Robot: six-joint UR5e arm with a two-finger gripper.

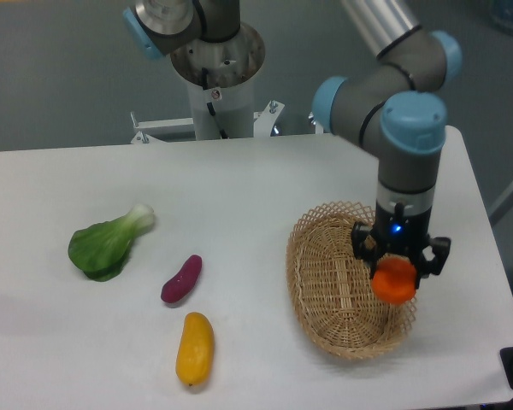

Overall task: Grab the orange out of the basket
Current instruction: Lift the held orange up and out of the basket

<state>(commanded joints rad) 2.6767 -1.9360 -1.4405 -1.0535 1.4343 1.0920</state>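
Observation:
The oval tan wicker basket point(333, 286) lies on the white table at the right. My gripper point(397, 275) hangs over the basket's right side and is shut on the small bright-orange orange point(394, 283). The orange sits between the black fingers, well above the right rim and raised off the basket floor. The fingertips are partly hidden behind the orange.
A green bok choy point(107, 243) lies at the left. A purple sweet potato point(181, 278) and an elongated yellow-orange mango-like fruit point(194, 348) lie in the middle front. The robot base point(215, 77) stands behind the table. The table's right edge is close to the basket.

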